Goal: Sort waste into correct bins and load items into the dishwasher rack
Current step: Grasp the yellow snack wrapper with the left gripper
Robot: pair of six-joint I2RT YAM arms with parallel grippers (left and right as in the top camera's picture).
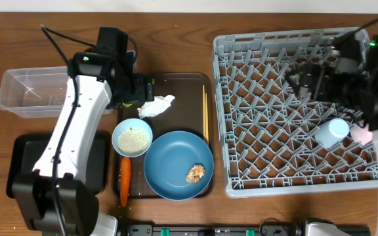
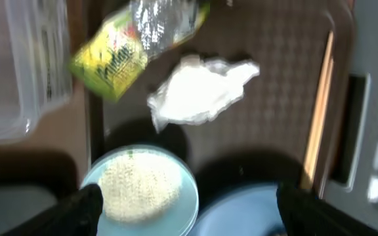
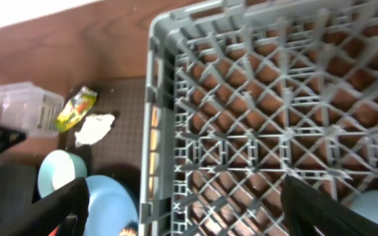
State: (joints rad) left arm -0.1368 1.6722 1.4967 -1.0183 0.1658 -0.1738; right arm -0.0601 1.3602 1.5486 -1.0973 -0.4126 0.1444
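With the left gripper [image 2: 188, 200] spread wide over the serving tray [image 2: 274, 59], centre it on the crumpled white tissue [image 2: 199, 92] on the tray floor, avoiding the snack wrapper [image 2: 110, 56] across the tray rim.

The snack wrapper [image 2: 110, 60] lay across the left rim of the brown serving tray [image 2: 277, 59], beside the clear tub [image 2: 18, 78]. The white tissue [image 2: 199, 92] lay on the tray just right of it. The pale blue bowl [image 2: 190, 196] held rice [image 2: 140, 189] (view blurred). The chopsticks [image 2: 320, 111] lay along the right rim. The left gripper [image 2: 186, 213] stood with jaws wide apart
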